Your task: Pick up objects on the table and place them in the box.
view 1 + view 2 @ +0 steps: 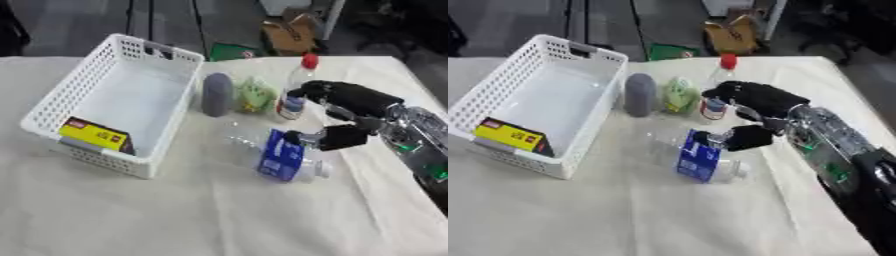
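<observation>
In the left eye view the right hand [343,116] reaches over the lying clear bottle [278,156] with its blue label, fingers spread and holding nothing; a good grasp would, I judge, wrap the bottle's middle before lifting toward the white basket [52,107]. In the right eye view the thumb looks just beside the label, but whether it touches is unclear; the left hand shows nowhere.

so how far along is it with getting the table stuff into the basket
Early on. Done: only a yellow and black box lies in the white basket. In hand: nothing is held; the right hand hangs above the lying clear bottle with the blue label, thumb near its label. Left on the cloth: that bottle, the grey cylinder, the green packet and the upright red-capped bottle. The left hand is out of view.
</observation>
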Motion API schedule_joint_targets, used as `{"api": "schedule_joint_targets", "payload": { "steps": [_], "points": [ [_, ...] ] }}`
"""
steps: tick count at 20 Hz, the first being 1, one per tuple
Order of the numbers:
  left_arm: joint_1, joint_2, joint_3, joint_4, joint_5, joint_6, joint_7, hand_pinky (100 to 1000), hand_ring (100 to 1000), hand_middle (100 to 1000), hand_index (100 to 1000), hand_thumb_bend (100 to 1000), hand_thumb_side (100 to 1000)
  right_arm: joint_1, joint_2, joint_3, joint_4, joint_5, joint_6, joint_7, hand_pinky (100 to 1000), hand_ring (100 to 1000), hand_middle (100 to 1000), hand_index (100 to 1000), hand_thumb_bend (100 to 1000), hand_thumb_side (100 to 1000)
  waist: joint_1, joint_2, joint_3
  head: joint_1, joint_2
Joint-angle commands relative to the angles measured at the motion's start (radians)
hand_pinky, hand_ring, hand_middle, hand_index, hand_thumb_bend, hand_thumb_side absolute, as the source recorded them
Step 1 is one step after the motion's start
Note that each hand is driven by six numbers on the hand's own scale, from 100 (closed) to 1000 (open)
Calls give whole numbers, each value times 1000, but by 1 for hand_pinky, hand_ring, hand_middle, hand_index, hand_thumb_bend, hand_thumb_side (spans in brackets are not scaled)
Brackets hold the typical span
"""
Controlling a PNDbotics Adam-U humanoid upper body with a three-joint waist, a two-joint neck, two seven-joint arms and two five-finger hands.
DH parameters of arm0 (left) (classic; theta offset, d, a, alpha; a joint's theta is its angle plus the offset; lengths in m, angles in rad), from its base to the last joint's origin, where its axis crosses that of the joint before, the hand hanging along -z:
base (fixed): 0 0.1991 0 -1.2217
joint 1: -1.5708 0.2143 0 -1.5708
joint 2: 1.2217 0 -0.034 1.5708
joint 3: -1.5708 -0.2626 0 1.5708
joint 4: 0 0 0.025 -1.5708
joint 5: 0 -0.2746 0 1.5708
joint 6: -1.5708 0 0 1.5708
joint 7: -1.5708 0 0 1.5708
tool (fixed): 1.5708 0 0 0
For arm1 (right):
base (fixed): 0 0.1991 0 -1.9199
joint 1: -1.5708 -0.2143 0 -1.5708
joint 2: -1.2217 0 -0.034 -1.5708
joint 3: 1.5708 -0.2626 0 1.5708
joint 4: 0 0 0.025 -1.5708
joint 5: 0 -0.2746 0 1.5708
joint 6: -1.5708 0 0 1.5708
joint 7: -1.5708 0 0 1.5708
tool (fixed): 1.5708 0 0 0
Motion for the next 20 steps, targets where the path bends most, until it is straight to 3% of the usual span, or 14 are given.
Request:
{"api": "schedule_joint_targets", "payload": {
  "steps": [1,14,20],
  "points": [
    [-14,30,-3,-18,1,5,1,726,697,787,792,100,647,3,5,-23,-32,51,5,-2,943,1000,883,1000,574,1000,2,-18,1,-5,-3],
    [-22,26,-7,-18,-3,10,-6,725,699,787,790,100,644,72,49,-42,-60,122,-58,-18,940,1000,878,1000,516,1000,3,4,-3,-12,-5],
    [-23,24,-8,-18,-2,12,-6,725,699,787,790,100,644,77,71,-46,-26,149,-66,-25,940,1000,880,1000,576,1000,2,2,5,-20,-18]
  ]
}}
